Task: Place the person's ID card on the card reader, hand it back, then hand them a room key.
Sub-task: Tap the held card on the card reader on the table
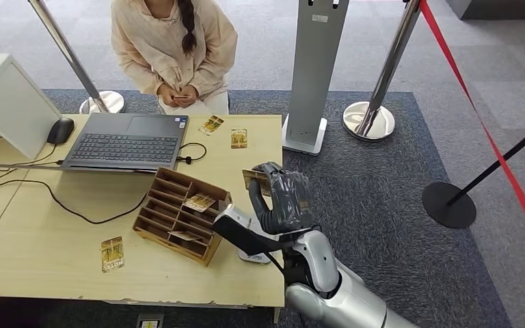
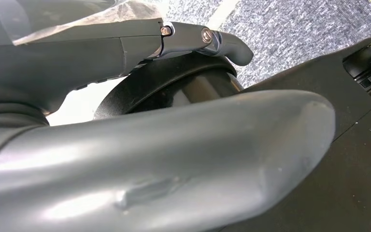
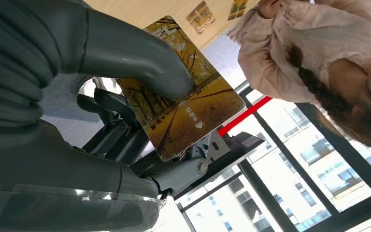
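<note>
My right hand [image 1: 280,198] is raised over the table's right edge and pinches a room key card [image 1: 254,179] printed with autumn trees. In the right wrist view the thumb [image 3: 140,58] presses on the card's face [image 3: 188,116], with darker fingers behind it. The white card reader [image 1: 249,239] lies on the table below the hand, partly hidden by my forearm. The person [image 1: 174,48] sits across the table with both hands together around something small [image 1: 180,97]. My left hand [image 2: 174,145] hangs low with its fingers apart and nothing in it.
A wooden card organiser [image 1: 181,215] with cards in it stands mid-table. Loose cards lie at the near left [image 1: 112,253] and beside the laptop [image 1: 211,124] [image 1: 238,139]. Laptop [image 1: 126,140], mouse [image 1: 60,130] and cables fill the far left. A grey kiosk post [image 1: 312,75] and stanchions stand beyond.
</note>
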Motion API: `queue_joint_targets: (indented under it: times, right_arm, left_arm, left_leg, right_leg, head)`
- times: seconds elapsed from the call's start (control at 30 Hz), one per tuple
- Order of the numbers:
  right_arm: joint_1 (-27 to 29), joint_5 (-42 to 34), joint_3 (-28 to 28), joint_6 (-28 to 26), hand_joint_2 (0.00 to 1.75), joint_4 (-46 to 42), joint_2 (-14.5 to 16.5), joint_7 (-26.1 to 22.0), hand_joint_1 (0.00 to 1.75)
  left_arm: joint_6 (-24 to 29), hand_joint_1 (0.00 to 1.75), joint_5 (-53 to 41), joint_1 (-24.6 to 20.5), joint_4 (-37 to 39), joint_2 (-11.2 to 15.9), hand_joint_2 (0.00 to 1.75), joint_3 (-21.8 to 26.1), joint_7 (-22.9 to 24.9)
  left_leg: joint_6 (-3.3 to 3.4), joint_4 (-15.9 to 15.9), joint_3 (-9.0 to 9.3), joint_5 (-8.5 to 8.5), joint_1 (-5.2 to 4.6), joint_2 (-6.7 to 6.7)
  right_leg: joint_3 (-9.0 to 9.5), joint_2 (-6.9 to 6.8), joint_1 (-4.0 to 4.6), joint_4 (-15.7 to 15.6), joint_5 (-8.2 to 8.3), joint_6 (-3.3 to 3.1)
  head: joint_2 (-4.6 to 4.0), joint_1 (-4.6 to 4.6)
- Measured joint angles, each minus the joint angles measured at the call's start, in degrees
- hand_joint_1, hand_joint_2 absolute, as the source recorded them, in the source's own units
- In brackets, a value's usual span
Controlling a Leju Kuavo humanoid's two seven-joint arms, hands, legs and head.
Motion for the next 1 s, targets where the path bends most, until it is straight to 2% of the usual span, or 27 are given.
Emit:
queue_joint_targets:
  times: [0.2, 0.37, 1.0]
  right_arm:
    - [3.6, -0.7, -2.9, -0.1, 1.75, -3.4, -3.6, 0.5, 1.75]
    - [5.7, -1.3, -4.4, -0.2, 1.75, -4.8, -5.2, 0.2, 1.75]
    - [8.9, -3.9, -5.9, -0.5, 1.75, -4.9, -6.8, -2.2, 1.75]
  left_arm:
    - [0.0, 0.0, 0.4, 0.0, 0.0, 0.0, 0.0, 0.0, 0.1]
    - [0.0, 0.0, 0.7, -0.1, 0.0, 0.0, 0.0, 0.1, 0.2]
    - [-0.1, 0.0, 0.8, -0.1, 0.0, 0.0, 0.0, 1.2, 0.7]
  left_leg:
    - [0.0, 0.0, -0.01, -0.02, 0.0, 0.0]
    - [0.02, 0.0, -0.01, -0.03, 0.0, 0.0]
    - [0.03, 0.0, -0.02, -0.04, 0.0, 0.0]
  right_leg:
    - [0.0, 0.0, 0.0, 0.0, -0.02, -0.01]
    - [0.0, 0.0, 0.0, 0.0, -0.03, -0.01]
    - [0.0, 0.0, 0.0, 0.0, -0.04, 0.0]
  head:
    - [0.0, 0.0]
    - [0.0, 0.0]
    - [0.0, 0.0]
